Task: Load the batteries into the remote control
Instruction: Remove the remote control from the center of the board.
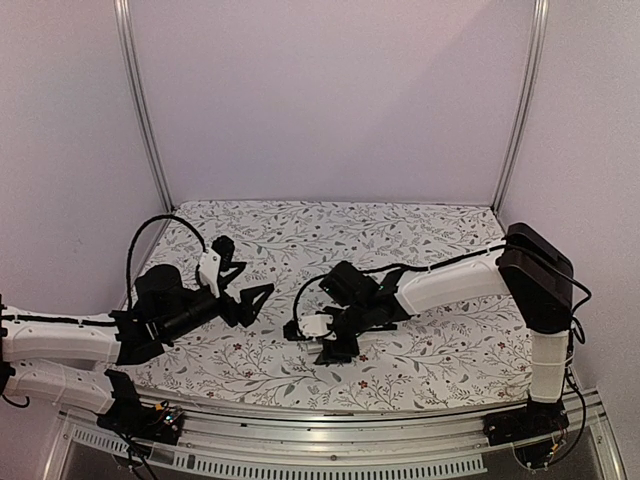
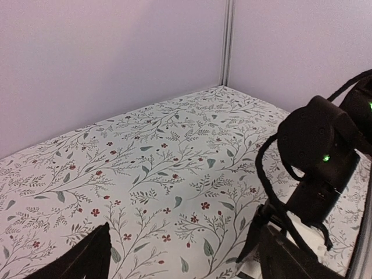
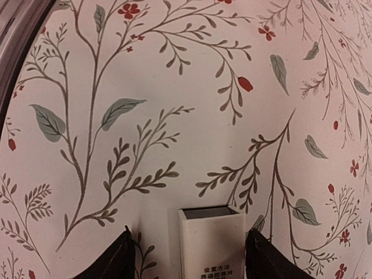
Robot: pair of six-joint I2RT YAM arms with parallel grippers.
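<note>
The remote control (image 3: 210, 247) is at the near centre of the floral table (image 1: 430, 350). Only the right wrist view shows its hollow open end and printed label. The right gripper (image 3: 190, 241) straddles it with fingers apart and a gap on one side. The left gripper (image 2: 183, 247) hovers nearby, spread wide and holding nothing.

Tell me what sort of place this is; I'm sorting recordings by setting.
Probably a robotics lab test booth: plain pale walls with aluminium frame posts, a floral-patterned tablecloth, and black-and-white robot arms mounted on a metal rail.
</note>
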